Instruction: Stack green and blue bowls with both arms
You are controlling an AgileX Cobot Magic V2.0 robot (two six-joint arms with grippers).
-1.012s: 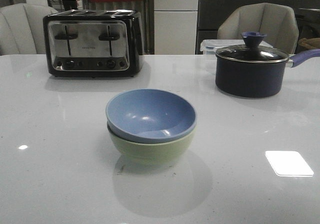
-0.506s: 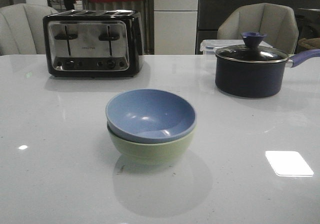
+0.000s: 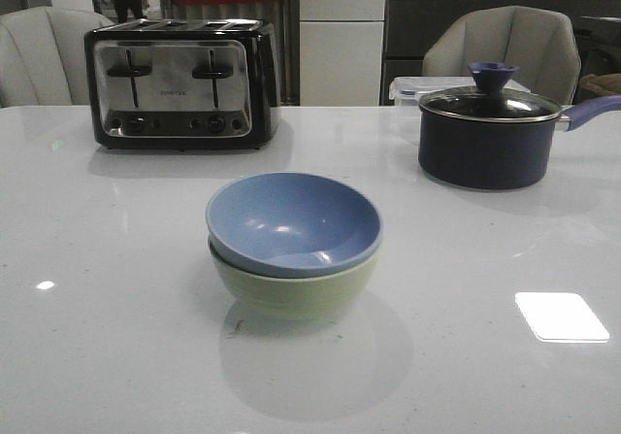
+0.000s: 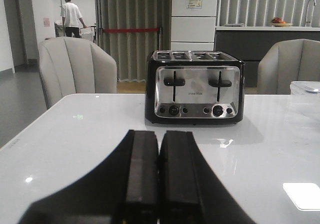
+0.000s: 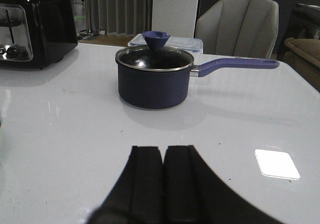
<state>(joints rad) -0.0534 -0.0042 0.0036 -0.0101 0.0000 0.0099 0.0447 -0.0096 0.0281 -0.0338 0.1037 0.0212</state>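
Blue bowl (image 3: 291,222) nests in green bowl (image 3: 294,290); stack done, I reckon. Left tool (image 4: 150,184) and right tool (image 5: 164,184) pressed together, empty; next I'd just park.

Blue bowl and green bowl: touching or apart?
Touching. The front view shows the blue bowl nested inside the green bowl, its rim resting on the green rim with no gap visible.
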